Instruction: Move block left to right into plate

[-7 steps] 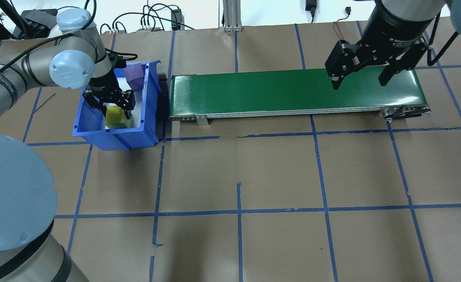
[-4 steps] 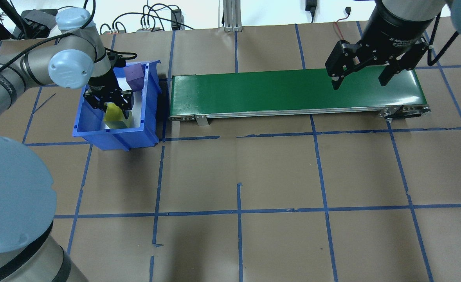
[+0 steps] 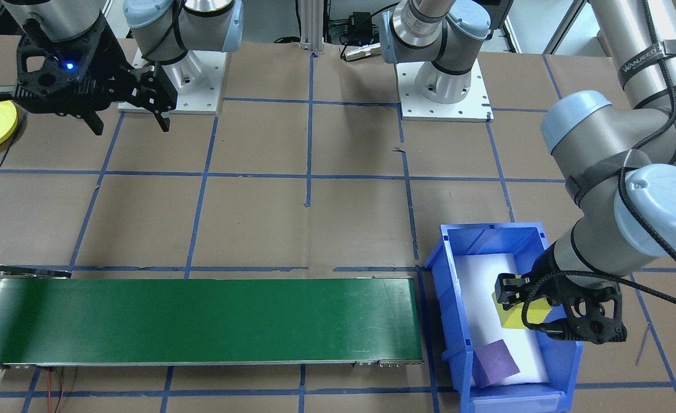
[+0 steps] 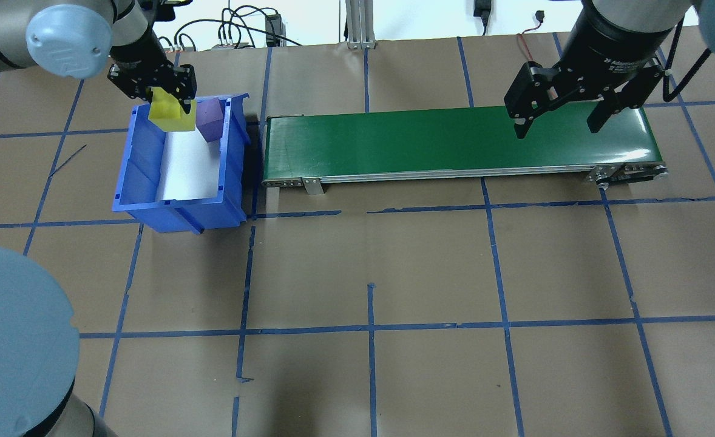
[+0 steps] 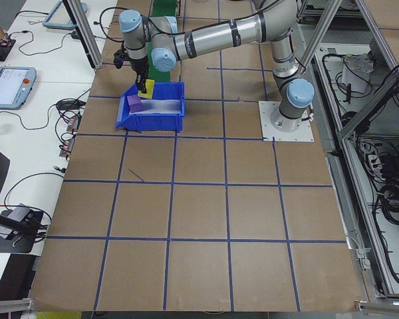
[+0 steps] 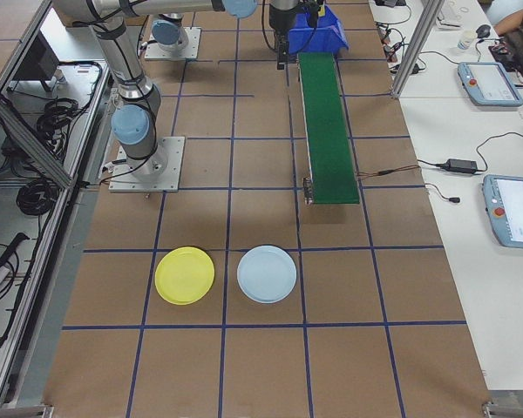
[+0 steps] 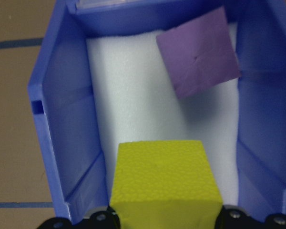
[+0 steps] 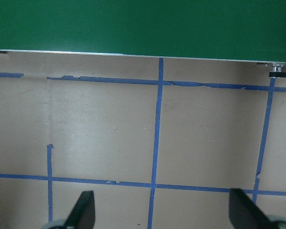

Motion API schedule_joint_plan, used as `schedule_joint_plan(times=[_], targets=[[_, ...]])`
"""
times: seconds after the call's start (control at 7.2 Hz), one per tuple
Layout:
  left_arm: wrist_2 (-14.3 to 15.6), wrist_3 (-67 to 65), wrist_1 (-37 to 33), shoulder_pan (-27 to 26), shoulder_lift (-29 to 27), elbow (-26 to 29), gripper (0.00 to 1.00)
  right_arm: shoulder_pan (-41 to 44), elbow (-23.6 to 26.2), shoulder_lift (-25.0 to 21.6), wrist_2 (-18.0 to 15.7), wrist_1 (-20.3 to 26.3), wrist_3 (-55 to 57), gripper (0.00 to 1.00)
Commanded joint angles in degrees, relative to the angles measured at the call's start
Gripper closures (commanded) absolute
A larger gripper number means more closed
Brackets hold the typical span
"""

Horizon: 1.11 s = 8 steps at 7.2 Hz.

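We see the left claw [image 4: 164, 102] clamped on a yellow block [image 4: 172, 114], lifted above the far end of a blue bin [image 4: 145, 152] at the left of the surface; a purple block [image 4: 210, 119] lies in the bin. The right claw [image 4: 561, 118] hangs open over the bare table beside the green conveyor [image 4: 430, 142]. The foam-like block looks held near its top edge, so we judge it could slip or clip the bin wall. Yellow plate [image 6: 185, 275] and pale blue plate [image 6: 267, 273] sit far right. Arm lettering is only partly legible.
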Motion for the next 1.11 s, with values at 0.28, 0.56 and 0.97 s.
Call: schedule_joint_plan(times=[0.28, 0.56, 0.97], targets=[[-1.23, -8.68, 4.00, -13.84, -4.72, 0.97, 0.49, -0.03, 0.00, 0.00, 0.02, 0.00, 0.00, 0.00], [-1.23, -8.35, 6.28, -14.31, -7.11, 0.62, 0.49, -0.11, 0.00, 0.00, -0.07, 0.00, 0.00, 0.00], [-1.23, -7.46, 7.08, -14.58, -6.77, -1.67, 0.38, -0.03, 0.00, 0.00, -0.07, 0.00, 0.00, 0.00]])
